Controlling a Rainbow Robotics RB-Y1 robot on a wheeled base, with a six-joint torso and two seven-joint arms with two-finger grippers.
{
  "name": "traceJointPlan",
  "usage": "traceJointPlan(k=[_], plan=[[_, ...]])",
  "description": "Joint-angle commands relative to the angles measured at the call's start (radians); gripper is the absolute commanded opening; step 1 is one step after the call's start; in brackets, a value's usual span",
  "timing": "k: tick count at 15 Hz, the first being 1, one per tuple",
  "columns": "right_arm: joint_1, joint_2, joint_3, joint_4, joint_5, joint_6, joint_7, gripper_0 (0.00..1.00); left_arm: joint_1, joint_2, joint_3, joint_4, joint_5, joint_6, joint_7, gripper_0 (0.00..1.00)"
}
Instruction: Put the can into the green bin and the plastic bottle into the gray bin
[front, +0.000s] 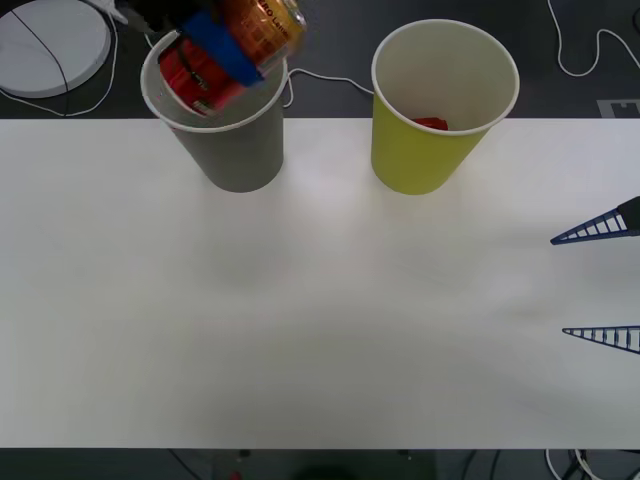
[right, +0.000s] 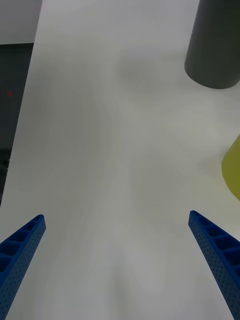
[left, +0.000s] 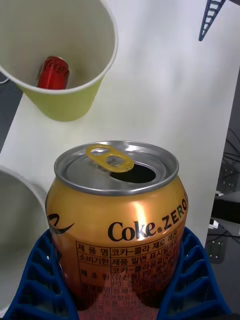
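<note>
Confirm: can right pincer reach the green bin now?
Probably yes: the right pincer is open by the right edge, bare table between it and the green bin; the left pincer holds the can over the gray bin.

I am viewing a white desk (front: 320, 330) running across the whole front view. Two bins are standing upright directly on it along its far edge: the gray bin (front: 235, 150) toward my left and the green bin (front: 425, 150) toward my right, near each other but not touching. Both are resting on their narrow bases with white rims facing up.
</note>
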Motion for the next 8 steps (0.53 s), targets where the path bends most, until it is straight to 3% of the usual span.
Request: traceJointPlan(k=[1,8], plan=[[0.000,0.000,0.000,0.000,0.000,0.000,0.000,1.00,-0.137,-0.090,-0.141,0.123,-0.002,0.080,0.014,0.00],[0.000,0.000,0.000,0.000,0.000,0.000,0.000,1.00,-0.319,-0.386,-0.312,0.498,-0.019,0.266,0.014,0.00]])
